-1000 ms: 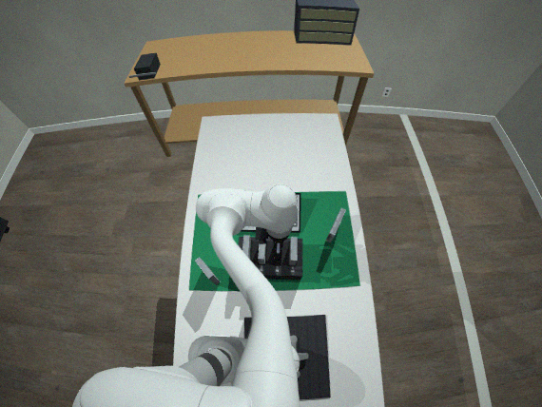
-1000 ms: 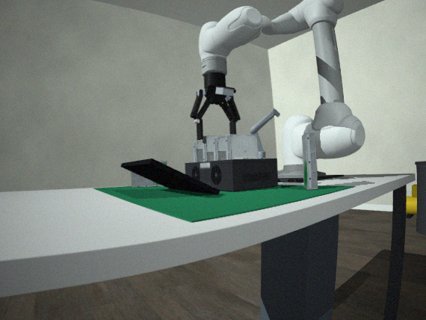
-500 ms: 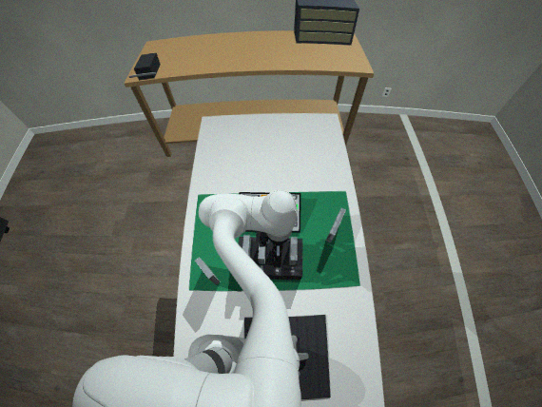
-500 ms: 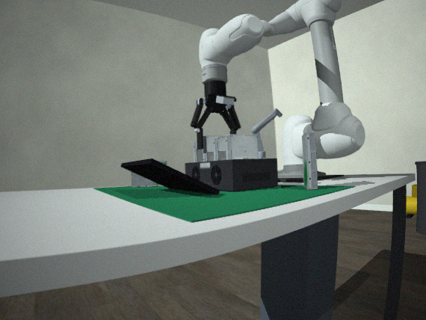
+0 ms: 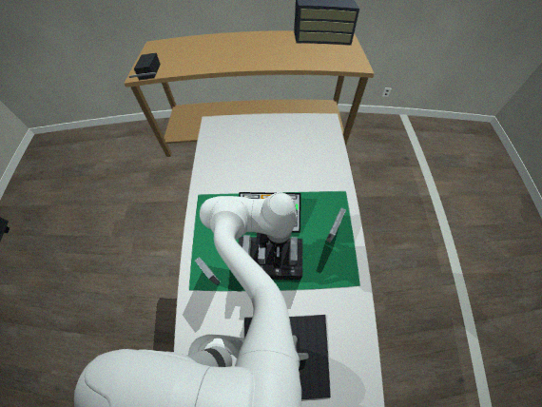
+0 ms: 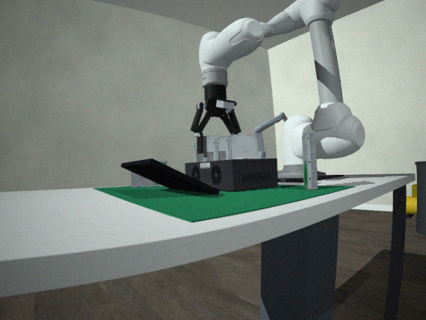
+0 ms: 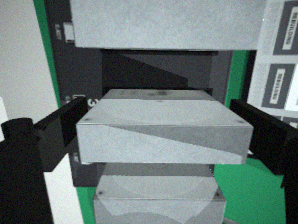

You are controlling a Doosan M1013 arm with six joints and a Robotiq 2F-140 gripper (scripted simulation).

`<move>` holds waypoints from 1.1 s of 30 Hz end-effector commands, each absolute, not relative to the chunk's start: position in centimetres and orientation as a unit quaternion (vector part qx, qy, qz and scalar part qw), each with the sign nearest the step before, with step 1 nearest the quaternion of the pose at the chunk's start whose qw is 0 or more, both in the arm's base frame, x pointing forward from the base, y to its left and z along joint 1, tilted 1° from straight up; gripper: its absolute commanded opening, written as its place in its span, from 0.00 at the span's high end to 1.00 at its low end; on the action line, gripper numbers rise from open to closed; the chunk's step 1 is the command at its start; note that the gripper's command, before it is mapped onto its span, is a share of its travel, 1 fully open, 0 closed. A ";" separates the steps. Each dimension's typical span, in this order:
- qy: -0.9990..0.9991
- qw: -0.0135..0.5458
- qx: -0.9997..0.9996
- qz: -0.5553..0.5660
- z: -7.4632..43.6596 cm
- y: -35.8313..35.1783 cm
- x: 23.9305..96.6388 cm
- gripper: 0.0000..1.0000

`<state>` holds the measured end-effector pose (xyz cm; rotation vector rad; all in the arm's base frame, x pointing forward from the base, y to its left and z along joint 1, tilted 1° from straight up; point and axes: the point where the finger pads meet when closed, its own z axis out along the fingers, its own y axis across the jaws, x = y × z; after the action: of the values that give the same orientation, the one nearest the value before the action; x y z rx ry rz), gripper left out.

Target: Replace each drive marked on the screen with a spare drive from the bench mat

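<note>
Gripper [image 6: 219, 149] [image 7: 158, 112] stands open over the dock [image 5: 290, 272] [image 6: 255, 176] [image 7: 86, 175], its fingers apart from and at opposite ends of a raised metal drive [image 7: 162, 143], grasping nothing. That drive sits among others in the dock, on the green mat [image 5: 309, 281] [image 6: 187, 209] [image 7: 252, 192] covering part of the desk [image 5: 271, 152] [image 6: 93, 239] [image 7: 20, 50]. One loose drive [image 5: 207, 271] [image 6: 310, 161] is on the mat to one side of the dock, upright; another [image 5: 337, 225] [image 6: 141, 179] is on the opposite side. Near the dock, a tilted screen [image 5: 298, 221] [image 6: 168, 177] [image 7: 275, 62] shows tiles, some reading "REBUILDING" in the wrist view.
</note>
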<state>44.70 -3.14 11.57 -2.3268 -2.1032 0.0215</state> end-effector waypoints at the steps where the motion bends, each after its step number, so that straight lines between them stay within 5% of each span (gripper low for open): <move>1: -0.671 0.002 -0.742 0.006 11.5 -3.1 44.7 0.11; 15: -0.671 0.002 -0.742 0.006 11.5 -3.1 44.7 0.11; 16: -0.671 0.002 -0.742 0.006 11.5 -3.1 44.7 0.27; 33: -0.671 0.002 -0.742 0.006 11.6 -3.1 44.7 0.28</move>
<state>44.70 -3.14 11.58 -2.3267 -2.1031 0.0217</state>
